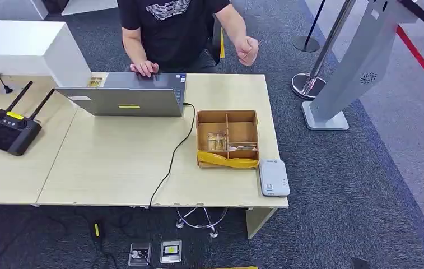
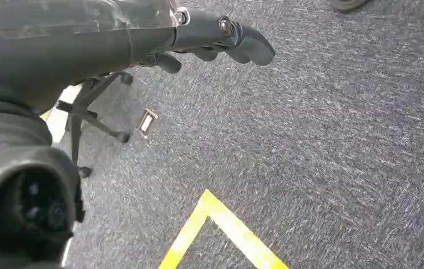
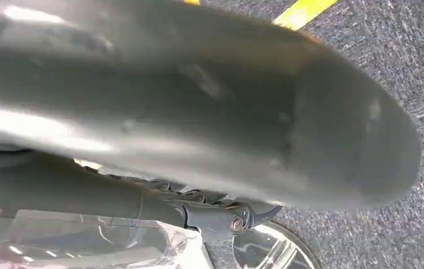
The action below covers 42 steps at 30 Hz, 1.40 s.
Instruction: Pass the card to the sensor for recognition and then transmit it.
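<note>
The card was in the seated person's raised hand, beyond the desk's far edge, right of centre in the head view. It was small; which face was up could not be told. The sensor, a grey-white flat unit, sat just below and right of the cardboard box, at the desk's lower right corner, its long axis running top to bottom.

In the left wrist view the left hand hung above grey carpet, its dark fingers loosely curled, holding and touching nothing. In the right wrist view the right hand was a blurred grey mass close to the lens; whether its fingers were apart or together could not be told.

A strip of yellow tape crossed the box's near wall. An open grey laptop sat left of the box, with a black cable trailing from it to the desk's near edge. A black remote controller lay at the left of the frame. A person sat at the far side of the desk, one hand on the laptop. A grey kiosk stand stood at the upper right.
</note>
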Each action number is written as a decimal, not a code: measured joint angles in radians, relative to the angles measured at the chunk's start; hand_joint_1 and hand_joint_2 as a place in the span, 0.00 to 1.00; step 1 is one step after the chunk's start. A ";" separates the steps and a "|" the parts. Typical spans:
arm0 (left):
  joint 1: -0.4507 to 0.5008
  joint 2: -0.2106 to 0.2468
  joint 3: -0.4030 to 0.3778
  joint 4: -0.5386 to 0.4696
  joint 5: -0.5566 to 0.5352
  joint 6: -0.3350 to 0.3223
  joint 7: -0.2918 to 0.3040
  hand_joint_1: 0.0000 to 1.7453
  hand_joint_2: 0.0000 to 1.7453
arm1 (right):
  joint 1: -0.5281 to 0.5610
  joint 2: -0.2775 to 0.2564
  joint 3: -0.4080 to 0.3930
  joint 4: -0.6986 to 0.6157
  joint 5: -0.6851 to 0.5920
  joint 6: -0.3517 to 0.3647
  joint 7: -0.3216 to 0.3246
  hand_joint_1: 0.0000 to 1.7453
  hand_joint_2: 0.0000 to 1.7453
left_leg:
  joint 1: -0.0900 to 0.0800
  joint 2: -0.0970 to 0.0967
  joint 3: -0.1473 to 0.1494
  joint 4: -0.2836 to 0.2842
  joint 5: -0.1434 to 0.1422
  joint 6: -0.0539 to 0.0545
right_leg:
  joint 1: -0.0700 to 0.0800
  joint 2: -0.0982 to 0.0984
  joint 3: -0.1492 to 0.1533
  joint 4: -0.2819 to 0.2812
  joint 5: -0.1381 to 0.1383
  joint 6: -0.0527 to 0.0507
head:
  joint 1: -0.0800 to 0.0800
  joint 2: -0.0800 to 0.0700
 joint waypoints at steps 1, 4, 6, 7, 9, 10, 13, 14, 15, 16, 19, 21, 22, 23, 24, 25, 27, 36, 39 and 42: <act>0.000 0.000 0.000 0.000 0.001 0.000 0.000 0.00 0.00 | 0.000 -0.003 0.000 0.000 -0.010 -0.013 -0.018 0.00 0.00 | 0.000 0.000 0.000 0.000 0.000 0.000 | 0.000 0.000 0.000 0.000 0.000 0.000 | 0.000 0.000; 0.000 0.000 0.000 0.000 0.008 -0.011 -0.005 0.00 0.00 | 0.000 -0.027 -0.001 0.000 -0.050 -0.032 -0.134 0.00 0.00 | -0.001 0.000 0.000 0.000 0.000 0.000 | -0.001 0.000 0.000 0.000 0.000 0.000 | 0.000 0.000; 0.000 0.001 0.000 0.000 0.009 -0.023 -0.011 0.00 0.00 | -0.002 -0.064 -0.009 0.000 -0.082 -0.029 -0.226 0.00 0.00 | -0.002 0.000 0.000 0.000 0.000 0.000 | -0.002 -0.001 0.000 0.000 0.000 0.000 | 0.000 0.000; 0.000 0.002 0.000 0.000 0.009 -0.025 -0.011 0.00 0.00 | -0.005 -0.087 -0.015 0.000 -0.092 -0.021 -0.262 0.00 0.00 | -0.002 0.000 0.000 0.000 0.000 0.000 | -0.003 -0.001 0.000 0.000 0.000 0.000 | -0.001 0.000; 0.000 0.005 0.000 0.003 0.009 -0.034 -0.013 0.00 0.00 | -0.010 -0.140 -0.029 0.000 -0.105 0.001 -0.314 0.00 0.00 | -0.003 0.000 0.000 0.000 0.000 0.000 | -0.003 0.000 0.000 0.000 0.000 0.000 | 0.000 0.000; 0.000 0.007 -0.001 0.003 0.009 -0.037 -0.016 0.00 0.00 | -0.013 -0.165 -0.036 0.000 -0.110 0.011 -0.335 0.00 0.00 | -0.003 0.000 0.000 0.000 0.000 0.000 | -0.003 0.000 0.000 0.000 0.000 0.001 | 0.000 0.000; 0.000 0.011 -0.001 0.006 0.010 -0.043 -0.025 0.00 0.00 | -0.019 -0.226 -0.056 -0.001 -0.120 0.031 -0.385 0.00 0.00 | -0.003 0.000 0.000 0.000 0.000 0.000 | -0.003 0.000 0.000 0.000 0.001 0.001 | 0.000 0.000; -0.002 0.011 -0.001 0.008 0.011 -0.044 -0.029 0.00 0.00 | -0.019 -0.262 -0.068 -0.002 -0.125 0.046 -0.421 0.00 0.00 | -0.006 0.000 0.000 0.000 0.000 0.001 | -0.006 -0.001 0.000 0.000 0.001 0.001 | 0.000 0.000; -0.002 0.013 -0.001 0.009 0.011 -0.045 -0.034 0.00 0.00 | -0.022 -0.292 -0.081 -0.005 -0.128 0.068 -0.451 0.00 0.00 | -0.007 0.000 0.000 0.000 0.000 0.001 | -0.008 -0.002 -0.001 0.001 0.001 0.001 | -0.002 0.000; -0.002 0.016 -0.001 0.010 0.011 -0.045 -0.036 0.00 0.00 | -0.027 -0.323 -0.093 -0.008 -0.129 0.086 -0.471 0.00 0.00 | -0.007 0.000 0.000 0.000 0.000 0.001 | -0.007 -0.002 -0.001 0.001 0.001 0.001 | 0.000 0.000; -0.002 0.021 -0.001 0.010 0.018 -0.052 -0.048 0.00 0.00 | -0.043 -0.418 -0.120 -0.009 -0.114 0.131 -0.527 0.00 0.00 | -0.007 0.000 0.000 0.000 0.000 0.001 | -0.007 -0.002 -0.001 0.001 0.001 0.001 | 0.000 0.000; -0.001 0.025 -0.001 0.011 0.020 -0.056 -0.053 0.00 0.00 | -0.061 -0.466 -0.129 -0.017 -0.097 0.162 -0.559 0.00 1.00 | -0.007 0.000 -0.001 0.000 0.000 0.001 | -0.007 -0.002 -0.001 0.001 0.001 0.001 | 0.000 0.000; -0.002 0.028 -0.001 0.011 0.020 -0.057 -0.053 0.00 0.00 | -0.075 -0.485 -0.132 -0.020 -0.090 0.172 -0.567 0.00 1.00 | -0.007 0.000 0.000 0.000 0.000 0.001 | -0.008 -0.001 -0.001 0.002 0.001 0.001 | -0.001 0.000; -0.004 0.030 -0.001 0.010 0.020 -0.058 -0.053 0.00 0.00 | -0.088 -0.510 -0.139 -0.026 -0.079 0.180 -0.578 0.00 1.00 | -0.007 0.000 0.000 0.000 0.000 0.001 | -0.008 -0.001 -0.001 0.002 0.001 0.002 | 0.000 0.000; -0.005 0.033 -0.001 0.010 0.020 -0.059 -0.053 0.00 0.00 | -0.103 -0.530 -0.143 -0.032 -0.058 0.188 -0.586 0.00 1.00 | -0.007 0.000 0.000 0.000 0.000 0.001 | -0.008 -0.001 -0.001 0.002 0.001 0.002 | 0.000 0.000; -0.005 0.034 -0.001 0.010 0.020 -0.063 -0.053 0.00 0.00 | -0.126 -0.547 -0.144 -0.037 -0.038 0.195 -0.593 0.00 1.00 | -0.007 0.000 -0.001 0.000 0.001 0.002 | -0.008 -0.001 -0.001 0.002 0.001 0.002 | 0.000 0.000; -0.005 0.035 -0.002 0.011 0.019 -0.074 -0.055 0.00 0.00 | -0.179 -0.569 -0.143 -0.053 0.018 0.211 -0.612 0.00 1.00 | -0.007 0.001 -0.002 0.000 0.001 0.002 | -0.008 0.000 -0.001 0.003 0.002 0.002 | 0.000 0.000; -0.019 0.055 -0.028 0.010 -0.022 -0.119 -0.108 0.00 0.00 | -0.460 -0.574 -0.101 -0.266 0.306 0.320 -0.573 0.00 1.00 | -0.007 -0.003 -0.002 0.000 0.006 0.003 | -0.008 -0.005 -0.002 0.006 0.003 0.002 | 0.000 0.000; -0.022 0.061 -0.044 0.010 -0.035 -0.131 -0.128 0.00 0.00 | -0.494 -0.547 -0.069 -0.384 0.349 0.348 -0.540 0.00 1.00 | -0.007 -0.006 -0.003 0.000 0.007 0.002 | -0.008 -0.007 -0.002 0.006 0.003 0.002 | -0.001 0.000; -0.024 0.066 -0.060 0.010 -0.043 -0.140 -0.138 0.00 0.00 | -0.501 -0.515 -0.018 -0.522 0.365 0.358 -0.488 0.00 1.00 | -0.007 -0.010 -0.004 0.000 0.007 0.002 | -0.007 -0.010 -0.002 0.006 0.003 0.002 | 0.000 0.000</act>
